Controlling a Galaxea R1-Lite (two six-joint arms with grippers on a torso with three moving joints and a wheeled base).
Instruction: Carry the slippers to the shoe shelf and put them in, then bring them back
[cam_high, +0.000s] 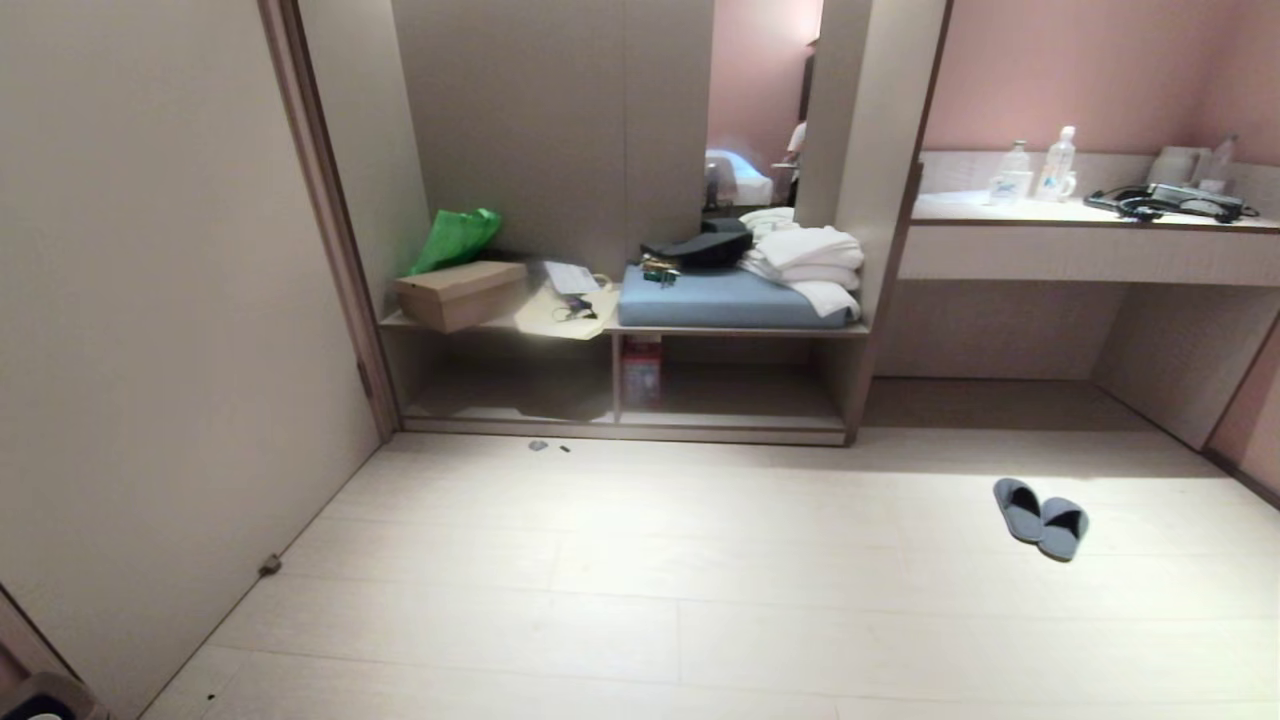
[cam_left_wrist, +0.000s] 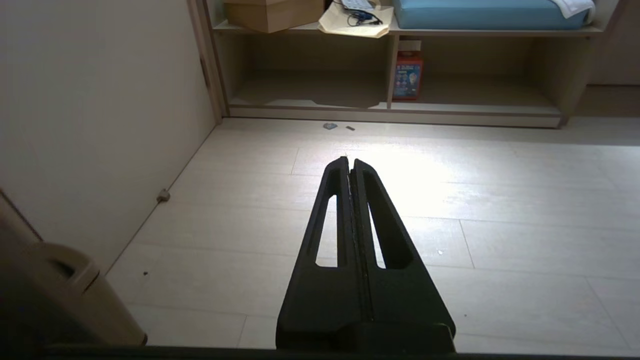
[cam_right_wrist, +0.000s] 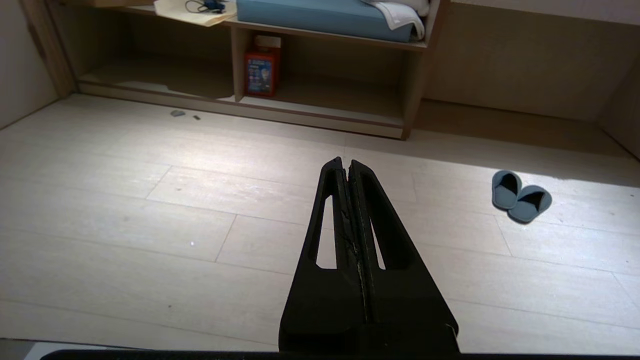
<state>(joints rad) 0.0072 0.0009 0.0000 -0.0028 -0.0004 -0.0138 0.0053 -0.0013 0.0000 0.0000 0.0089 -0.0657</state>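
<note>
While both arms hang parked above the floor (cam_high: 700, 600), the left end effector (cam_left_wrist: 350, 161) and right end effector (cam_right_wrist: 345, 161) each sit pressed together, gripping nothing. Over on the right, the slippers (cam_high: 1041, 518) lie side by side, touching, well apart from the shoe shelf (cam_high: 740, 395).

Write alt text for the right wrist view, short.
The right gripper, shut and holding nothing, hangs above pale plank flooring, with the slippers lying side by side on the floor off to one side. Beyond stands the low bench unit; the shoe shelf holds only a red box, and a blue cushion lies on top.
</note>
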